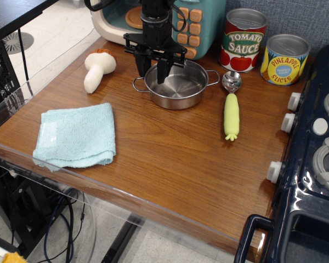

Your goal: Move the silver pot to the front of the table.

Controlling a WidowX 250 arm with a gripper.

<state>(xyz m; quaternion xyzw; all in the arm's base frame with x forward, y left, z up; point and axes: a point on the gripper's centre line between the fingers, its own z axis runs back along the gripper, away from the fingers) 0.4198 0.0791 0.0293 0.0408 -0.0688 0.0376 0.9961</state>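
Observation:
The silver pot (178, 87) stands at the back middle of the brown table (170, 164), shiny, shallow and empty, with a wire loop handle on each side. My black gripper (152, 71) comes down from above onto the pot's back-left rim. One finger (141, 67) is outside the wall and the other finger (162, 72) is inside the bowl. The jaws have drawn in close on the rim. The pot rests flat on the table.
A white toy mushroom (97, 68) and a folded light-blue cloth (77, 135) lie to the left. A silver scoop with a yellow-green handle (231, 109) lies right of the pot. Two tin cans (243, 39) and a teal toy appliance (194, 24) stand behind. A dark blue stove (312, 159) fills the right.

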